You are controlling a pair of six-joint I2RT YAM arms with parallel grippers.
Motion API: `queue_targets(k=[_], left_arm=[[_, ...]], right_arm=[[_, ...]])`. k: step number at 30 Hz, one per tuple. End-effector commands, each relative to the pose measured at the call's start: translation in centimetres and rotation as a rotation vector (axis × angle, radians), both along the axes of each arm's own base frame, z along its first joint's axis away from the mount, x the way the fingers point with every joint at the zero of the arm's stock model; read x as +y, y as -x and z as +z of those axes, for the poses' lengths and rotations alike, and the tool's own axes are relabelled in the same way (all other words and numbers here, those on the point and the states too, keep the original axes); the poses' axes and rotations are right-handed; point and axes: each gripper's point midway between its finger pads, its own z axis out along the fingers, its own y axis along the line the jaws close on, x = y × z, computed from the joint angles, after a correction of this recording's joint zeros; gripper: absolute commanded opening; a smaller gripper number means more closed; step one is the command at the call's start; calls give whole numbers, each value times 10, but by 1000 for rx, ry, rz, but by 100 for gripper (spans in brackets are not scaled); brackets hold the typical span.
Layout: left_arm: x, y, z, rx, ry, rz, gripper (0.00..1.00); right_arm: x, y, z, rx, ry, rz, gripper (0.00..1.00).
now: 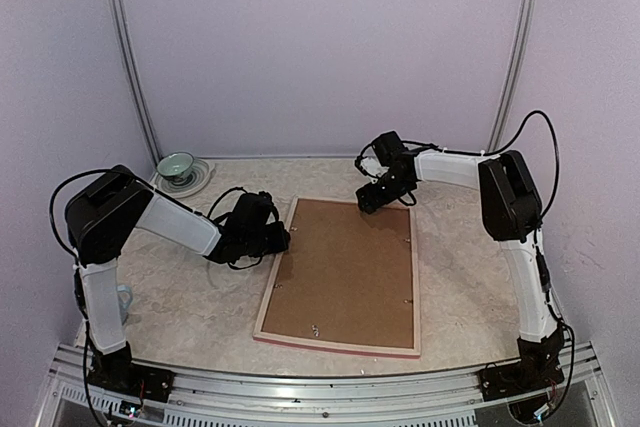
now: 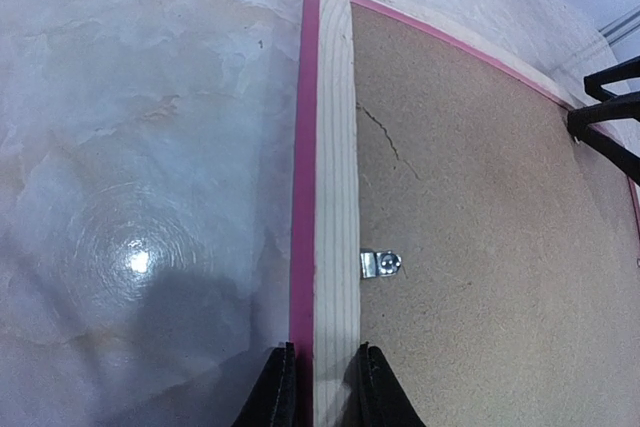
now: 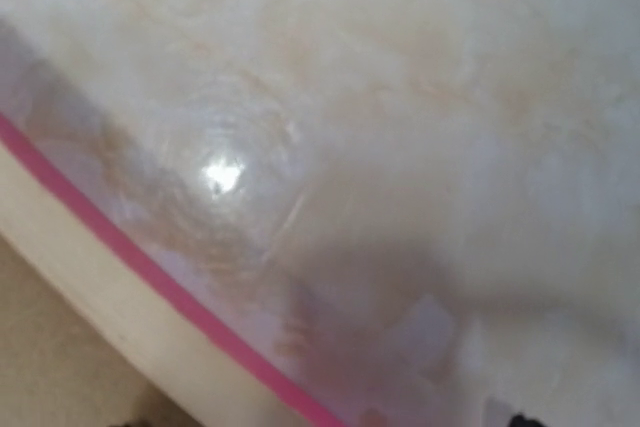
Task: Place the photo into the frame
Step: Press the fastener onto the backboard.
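Note:
The frame [image 1: 335, 344] lies face down on the table, pale wood up and pink on its outer edge, with a brown backing board [image 1: 345, 272] filling its opening. The photo is hidden. My left gripper [image 1: 283, 242] is shut on the frame's left rail [image 2: 335, 197], one finger on the pink edge and one on the board side [image 2: 325, 347]. My right gripper [image 1: 368, 205] hovers at the frame's far edge, its black fingers [image 2: 605, 82] spread open. The right wrist view shows only blurred table and a slice of the rail [image 3: 80, 267].
A small metal clip [image 2: 381, 264] holds the backing board [image 2: 480, 247] at the left rail. A green bowl [image 1: 177, 165] on a saucer stands at the back left corner. Purple walls close in on three sides.

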Motion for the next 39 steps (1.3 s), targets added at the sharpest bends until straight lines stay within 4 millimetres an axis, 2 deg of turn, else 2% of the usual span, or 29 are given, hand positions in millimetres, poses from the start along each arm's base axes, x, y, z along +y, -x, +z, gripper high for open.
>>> queue_targets(k=[1,12,22,36,39], left_arm=[[12,47,-57,213,-112,-61,18],[12,48,-60,218,-112,-62,18],[12,48,-62,220,-111,-62,18],[13,48,-62,220,-113,-61,18],[13,48,-63,221,-112,-61,18]], right_arm=[[-13,3,11,15,-14,-16,81],[-20,6,2,37,16,-22,79],[-44,10,7,25,121,-69,78],[-65,6,-9,68,113,-138,73],[-64,4,-9,65,104,-134,73]])
